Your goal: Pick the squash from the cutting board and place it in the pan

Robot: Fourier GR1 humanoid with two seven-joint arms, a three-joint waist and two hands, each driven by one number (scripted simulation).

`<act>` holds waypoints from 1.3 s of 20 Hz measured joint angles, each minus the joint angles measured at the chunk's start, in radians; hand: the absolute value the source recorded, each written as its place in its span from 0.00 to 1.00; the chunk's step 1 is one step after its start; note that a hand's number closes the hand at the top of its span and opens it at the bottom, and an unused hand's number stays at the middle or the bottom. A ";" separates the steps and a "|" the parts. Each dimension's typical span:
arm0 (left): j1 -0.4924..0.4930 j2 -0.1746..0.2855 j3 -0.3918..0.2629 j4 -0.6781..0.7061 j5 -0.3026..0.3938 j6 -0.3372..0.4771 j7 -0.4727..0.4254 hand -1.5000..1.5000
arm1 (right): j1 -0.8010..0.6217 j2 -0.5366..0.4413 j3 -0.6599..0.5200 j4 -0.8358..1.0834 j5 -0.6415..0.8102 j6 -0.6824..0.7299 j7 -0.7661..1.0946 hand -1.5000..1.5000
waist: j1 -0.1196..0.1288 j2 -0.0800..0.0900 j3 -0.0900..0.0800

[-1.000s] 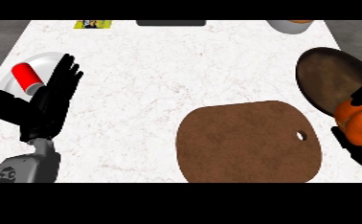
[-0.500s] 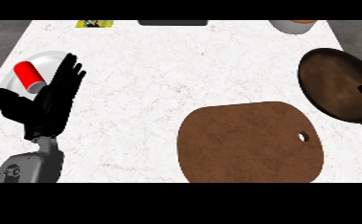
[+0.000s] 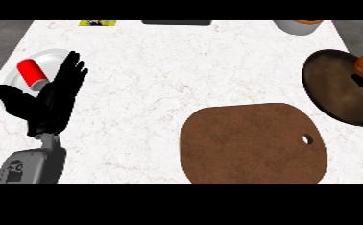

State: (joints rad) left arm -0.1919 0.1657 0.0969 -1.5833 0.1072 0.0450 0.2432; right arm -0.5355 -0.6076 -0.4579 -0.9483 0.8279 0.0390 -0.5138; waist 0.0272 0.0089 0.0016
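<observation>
1. My left hand [image 3: 56, 99] rests at the left, fingers straight and apart, beside a white plate [image 3: 42, 56] holding a glossy red cylinder [image 3: 32, 73].
2. The cutting board [image 3: 248, 144], matte brown and rounded with 1 small hole, carries nothing.
3. An orange sliver, probably the squash [image 3: 358, 65], sits over the dark round pan [image 3: 330, 87]. Only a tip of the right hand [image 3: 356, 78] shows, so I cannot tell its grip. We're at placing; next is release inside the rim.

Pan [image 3: 332, 87] cut off by right edge. Orange patch [image 3: 358, 65] over it, mostly out of view, cannot identify. Board [image 3: 248, 144] clipped at near edge. Plate [image 3: 41, 54] partly hidden behind left hand [image 3: 56, 99]. Far edge: cup [image 3: 297, 26], dark slab [image 3: 177, 22], yellow label [image 3: 98, 23] all cropped.
</observation>
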 measured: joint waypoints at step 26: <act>-0.003 -0.017 -0.012 -0.005 -0.007 -0.003 0.000 0.50 | -0.203 -0.134 -0.177 0.763 -0.093 0.023 -0.253 0.00 | 0.014 0.011 0.005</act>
State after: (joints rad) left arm -0.1950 0.1489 0.0844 -1.5880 0.1006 0.0418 0.2435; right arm -0.7385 -0.7413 -0.6352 -0.1857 0.7345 0.0617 -0.7669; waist 0.0417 0.0195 0.0064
